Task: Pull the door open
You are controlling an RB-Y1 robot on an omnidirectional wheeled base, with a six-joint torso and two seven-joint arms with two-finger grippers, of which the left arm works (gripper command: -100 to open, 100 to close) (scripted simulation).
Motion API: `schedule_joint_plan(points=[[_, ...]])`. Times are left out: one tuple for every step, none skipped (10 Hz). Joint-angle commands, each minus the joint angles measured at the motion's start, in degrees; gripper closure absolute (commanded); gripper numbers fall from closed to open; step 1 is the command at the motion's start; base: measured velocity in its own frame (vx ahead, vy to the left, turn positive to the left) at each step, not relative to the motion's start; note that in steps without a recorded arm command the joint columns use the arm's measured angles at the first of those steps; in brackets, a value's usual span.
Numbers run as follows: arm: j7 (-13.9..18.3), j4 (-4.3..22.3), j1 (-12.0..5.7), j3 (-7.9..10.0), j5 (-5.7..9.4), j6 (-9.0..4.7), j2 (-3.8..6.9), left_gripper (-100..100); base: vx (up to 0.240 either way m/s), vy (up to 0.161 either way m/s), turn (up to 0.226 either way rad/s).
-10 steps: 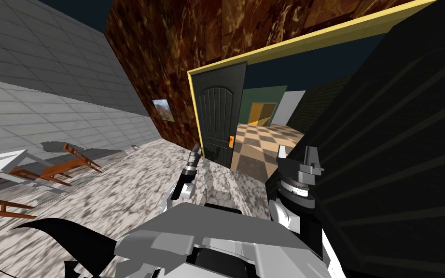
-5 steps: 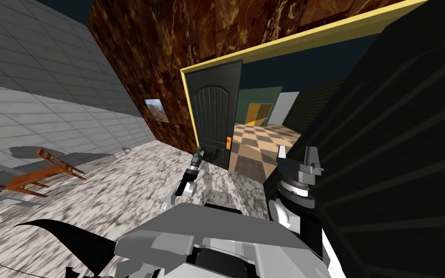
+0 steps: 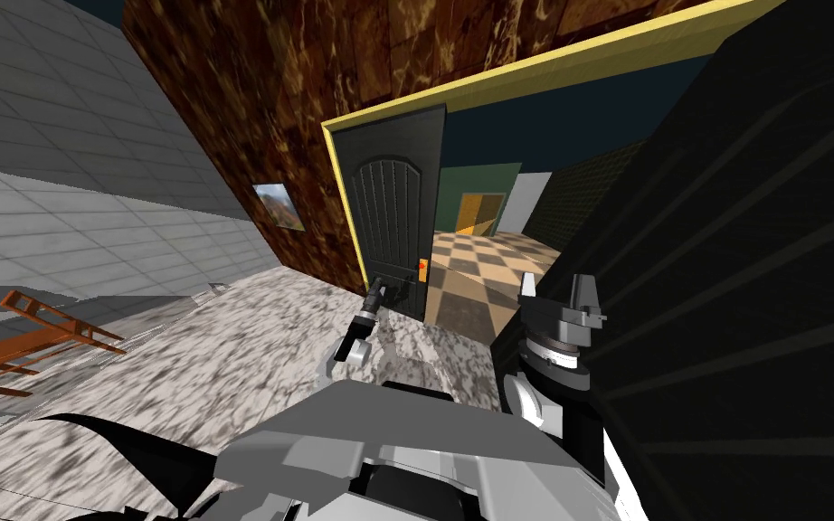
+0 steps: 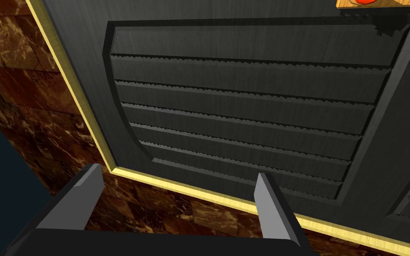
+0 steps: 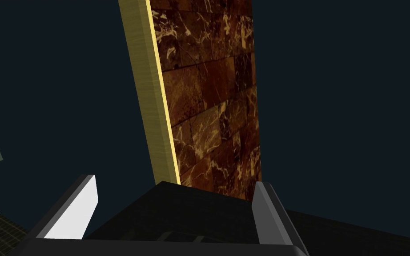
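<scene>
My base has rolled forward, bringing my left gripper (image 3: 375,291) close to the dark door (image 3: 393,217) ahead; fingers spread, nothing held; orange handle (image 3: 422,266) just beside; right gripper (image 3: 558,291) likewise spread; grasping the handle probably follows.

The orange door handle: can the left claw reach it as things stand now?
Probably yes. The left claw is open, facing the dark door, nothing between them. The orange handle lies off to one side of its fingers, so the arm must shift across first.
</scene>
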Motion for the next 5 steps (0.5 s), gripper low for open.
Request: schedule_joint_plan(points=[[0.55,2.6,-1.42,-0.21,0.26,0.65,0.27,-100,0.109,-0.041,-0.062],[0.91,3.97,-2.09,-0.34,0.44,0.97,0.51,-100,0.102,-0.033,-0.081],[1.27,5.34,-2.76,-0.46,0.62,1.28,0.74,-100,0.091,-0.031,-0.07],[1.64,6.66,-3.43,-0.58,0.8,1.6,0.98,-100,0.105,-0.039,-0.07],[2.0,8.08,-4.1,-0.7,0.98,1.92,1.21,-100,0.115,-0.028,-0.064]])
